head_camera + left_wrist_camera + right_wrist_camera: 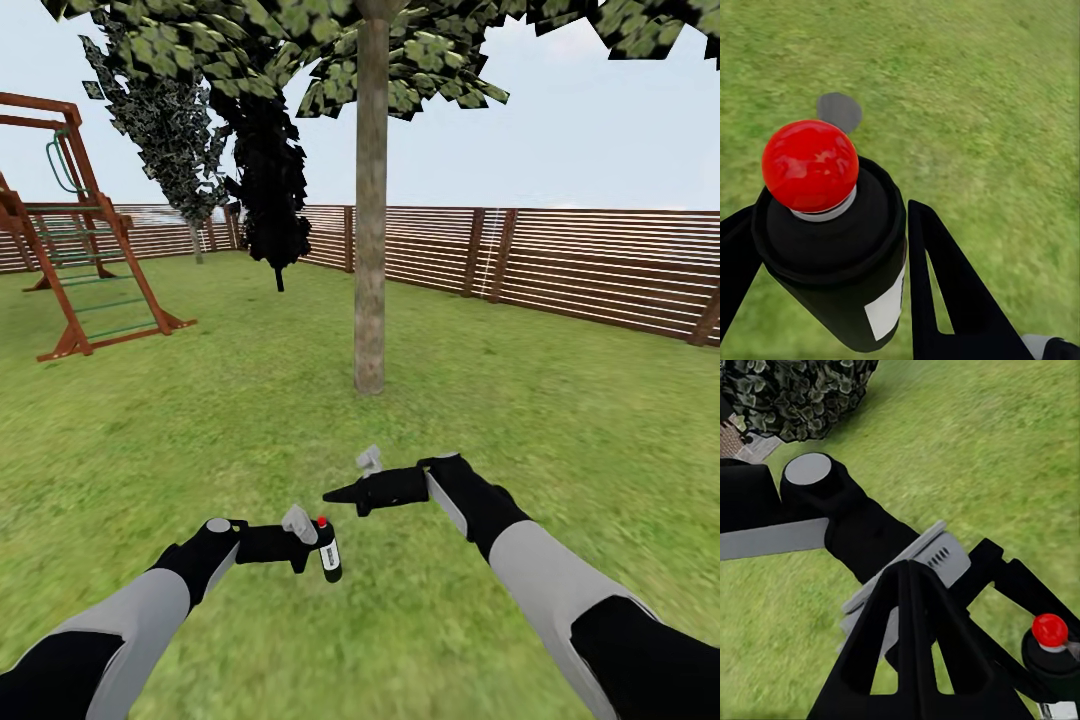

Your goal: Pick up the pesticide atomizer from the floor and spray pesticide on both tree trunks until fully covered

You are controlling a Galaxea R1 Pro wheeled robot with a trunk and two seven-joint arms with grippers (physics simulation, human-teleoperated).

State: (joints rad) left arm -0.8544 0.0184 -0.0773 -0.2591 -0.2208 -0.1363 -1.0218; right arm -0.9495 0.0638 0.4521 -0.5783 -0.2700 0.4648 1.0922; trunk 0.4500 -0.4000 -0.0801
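Your pesticide atomizer (329, 553) sits low in the frame, a little left of centre in the head view, clamped upright in your left gripper (318, 545). From the left wrist view the black cylinder (840, 255) stands between the two dark fingers (949, 292), which press its sides. Its glossy red ball cap (810, 165) sits on a pale grey collar, and a white label patch shows on the lower body.

Your right gripper (340, 494) is just above and to the right of the atomizer in the head view, near it but apart. Its black fingers come together to a narrow point with nothing between them, as you also see in the right wrist view (911, 585). That same view catches the red cap (1049, 630) at the lower right and the left arm's grey-and-black wrist (817, 521) across the middle.

Above centre you have the tree trunk (371, 200), a straight, mottled grey-brown column rising from the lawn (560, 420) to a flat leafy canopy (300, 50) along the top edge. A dark, narrow tree (268, 180) stands left of it. The brown slatted fence (580, 265) runs across the right, and the wooden playset (80, 250) stands at the left edge. The grass is blurred and patchy green.
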